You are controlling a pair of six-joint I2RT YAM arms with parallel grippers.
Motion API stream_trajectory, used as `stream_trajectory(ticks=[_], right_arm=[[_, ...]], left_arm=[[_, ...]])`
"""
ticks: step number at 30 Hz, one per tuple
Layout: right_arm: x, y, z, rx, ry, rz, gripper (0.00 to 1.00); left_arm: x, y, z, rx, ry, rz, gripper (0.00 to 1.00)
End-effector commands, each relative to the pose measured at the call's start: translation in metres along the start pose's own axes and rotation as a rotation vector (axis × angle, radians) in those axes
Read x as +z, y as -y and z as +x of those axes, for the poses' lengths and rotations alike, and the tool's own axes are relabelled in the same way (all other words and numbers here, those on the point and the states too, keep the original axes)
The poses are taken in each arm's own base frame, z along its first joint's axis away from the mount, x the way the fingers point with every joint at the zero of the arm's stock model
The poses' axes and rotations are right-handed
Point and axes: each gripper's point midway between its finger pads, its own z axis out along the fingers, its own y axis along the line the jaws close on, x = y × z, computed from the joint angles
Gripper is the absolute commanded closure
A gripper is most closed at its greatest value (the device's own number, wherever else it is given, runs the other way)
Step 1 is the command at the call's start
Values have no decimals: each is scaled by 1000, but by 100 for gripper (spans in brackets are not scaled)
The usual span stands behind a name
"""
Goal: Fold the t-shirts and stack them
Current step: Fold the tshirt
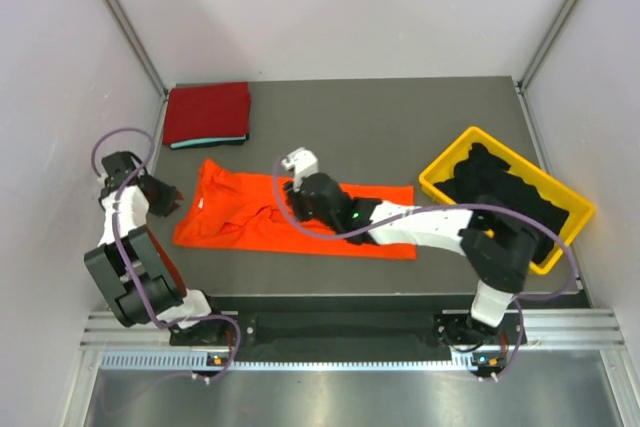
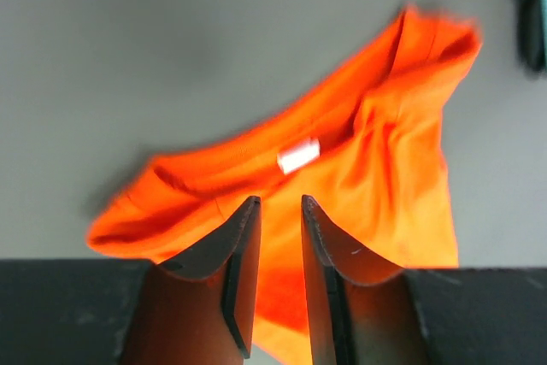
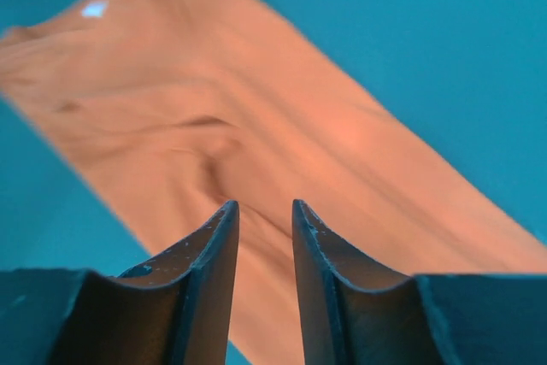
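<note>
My left tool (image 2: 278,203) hangs slightly parted, gripping nothing, at the desk's left edge. My right tool (image 3: 265,204) is likewise parted and empty, over the orange t-shirt (image 1: 230,217) stretched along the near edge.

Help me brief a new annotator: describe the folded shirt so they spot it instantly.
Start at the grey table and go to its far left corner. There lies the dark red t-shirt, folded into a neat rectangle, a teal edge showing beneath. Unlike the orange t-shirt spread nearer the arms, it is folded and dark.
</note>
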Motion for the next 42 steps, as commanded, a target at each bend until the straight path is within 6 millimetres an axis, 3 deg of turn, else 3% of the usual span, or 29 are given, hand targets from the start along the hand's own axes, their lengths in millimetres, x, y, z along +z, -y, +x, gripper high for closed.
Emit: stream_trajectory(ticks=[1,5,7,12,25,32,36,42], right_arm=[[17,-59,-62,-127,258,-140,69],[45,-98,-58,-188,262,-215,69],[49,-114,-53,-216,260,-258,69],[58,-127,-48,-206,256,-284,70],[50,-121,-40,-176,246,-285,68],[45,-108,-31,-185,237,-256,66],[43,-105,-31,-208,238,-247,64],[46,-101,-33,-226,232,-215,63]], left_arm=[[-10,23,25,-30,-82,153,70],[-9,9,34,16,-55,134,68],[-9,4,37,37,-39,125,66],[-3,-11,48,68,-56,89,66],[13,-34,75,94,-91,44,62],[19,-21,74,95,-89,101,65],[24,-15,76,87,-116,112,71],[24,-2,75,77,-110,151,87]])
